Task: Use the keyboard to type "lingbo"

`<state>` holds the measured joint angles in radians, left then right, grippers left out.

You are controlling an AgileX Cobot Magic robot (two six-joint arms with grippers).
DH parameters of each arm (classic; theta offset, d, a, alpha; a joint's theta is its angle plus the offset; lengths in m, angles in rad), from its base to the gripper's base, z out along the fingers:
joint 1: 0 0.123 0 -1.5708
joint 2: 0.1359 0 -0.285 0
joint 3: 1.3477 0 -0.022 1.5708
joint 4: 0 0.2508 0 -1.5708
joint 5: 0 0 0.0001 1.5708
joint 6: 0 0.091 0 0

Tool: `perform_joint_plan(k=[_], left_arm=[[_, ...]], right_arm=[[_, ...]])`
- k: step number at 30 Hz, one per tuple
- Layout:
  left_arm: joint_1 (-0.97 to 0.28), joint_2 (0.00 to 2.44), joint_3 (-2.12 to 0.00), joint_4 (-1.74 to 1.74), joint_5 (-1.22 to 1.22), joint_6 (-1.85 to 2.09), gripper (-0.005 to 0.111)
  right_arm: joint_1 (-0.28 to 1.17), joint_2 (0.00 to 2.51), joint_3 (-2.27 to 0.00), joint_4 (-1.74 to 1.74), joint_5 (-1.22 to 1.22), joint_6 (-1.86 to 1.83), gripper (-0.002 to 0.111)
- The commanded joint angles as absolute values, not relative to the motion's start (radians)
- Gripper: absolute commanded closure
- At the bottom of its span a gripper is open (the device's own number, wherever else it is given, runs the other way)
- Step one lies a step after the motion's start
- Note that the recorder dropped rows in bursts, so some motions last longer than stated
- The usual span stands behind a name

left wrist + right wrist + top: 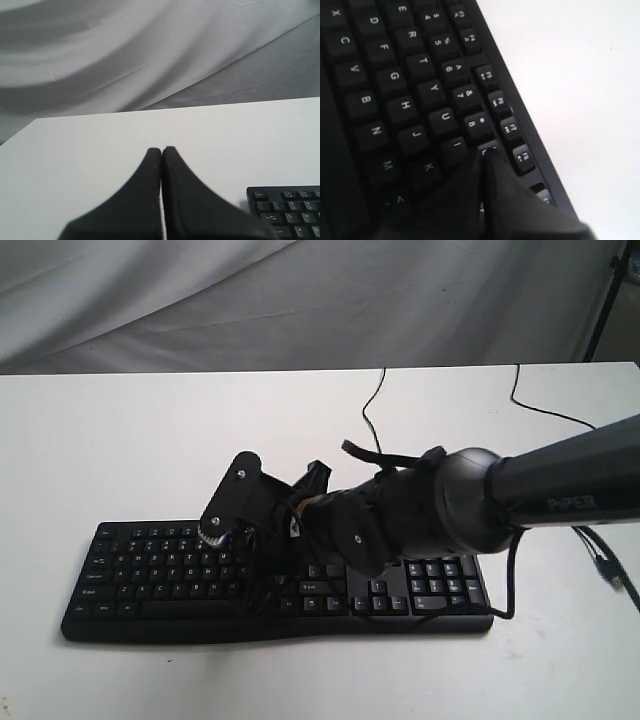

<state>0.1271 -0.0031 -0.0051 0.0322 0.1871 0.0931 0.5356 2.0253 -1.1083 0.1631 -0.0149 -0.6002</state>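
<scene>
The black keyboard [150,565] lies along the front of the white table [120,440]. My right arm reaches in over its middle from the right. My right gripper [482,152] is shut and empty. Its tips sit low over the keys, at the 9 key [491,146] and just past the I key [454,148]; whether they press a key I cannot tell. In the exterior view the right gripper [268,585] points down at the letter block. My left gripper [161,150] is shut and empty above bare table, with the keyboard's Esc corner [287,210] off to one side. The exterior view does not show it.
A thin black cable [370,410] runs from the keyboard to the table's far edge. A second cable [535,407] lies at the back right, and a plug end [605,565] rests at the right. Grey cloth [300,300] hangs behind the table.
</scene>
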Motion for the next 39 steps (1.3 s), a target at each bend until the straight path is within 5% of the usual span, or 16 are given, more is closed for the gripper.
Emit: perform_joint_plan(k=[1,28,39], left_arm=[[0.123,0.0,0.0,0.032,0.183,0.09,0.106],[0.123,0.0,0.0,0.032,0.183,0.09,0.106],[0.123,0.0,0.0,0.032,0.183,0.09,0.106]], right_arm=[[0.538,1.954,-1.076,0.166,-0.011,-0.595,0.108],[0.607,0.857,-0.49,0.166,-0.006,-0.546,0.108],[0.607,0.714,-0.435,0.166,0.0,-0.546,0.108]])
